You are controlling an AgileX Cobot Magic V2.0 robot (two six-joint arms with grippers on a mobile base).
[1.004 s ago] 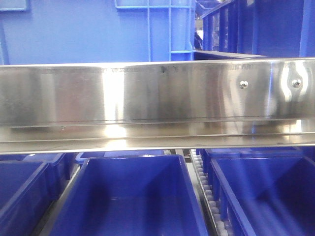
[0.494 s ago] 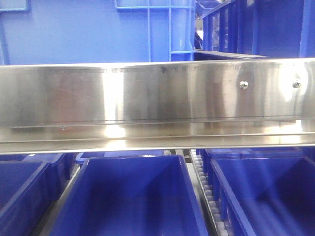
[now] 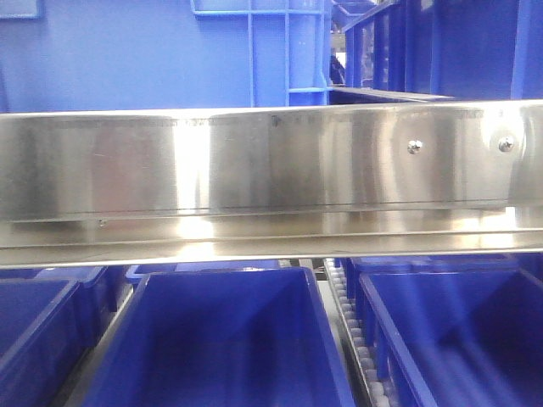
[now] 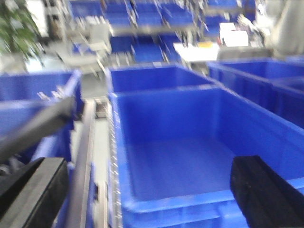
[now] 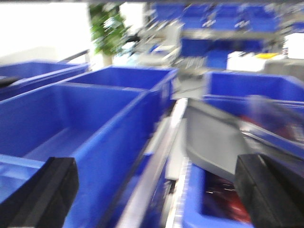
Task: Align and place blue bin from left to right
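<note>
In the front view, a blue bin is seen below a steel rail. In the left wrist view, the left gripper is held wide apart over a bin's near rim. In the right wrist view, the right gripper is spread wide between neighbouring bins.

Bin ahead of left gripper: solid deep blue, no markings. Gripper fingers plain black. Right gripper: black as well. Long bin to its left is the same blue. Red patch by its right finger, blurred. Rail is brushed silver with white glare streaks. Rollers white. Plant far ahead of the right gripper, green.
</note>
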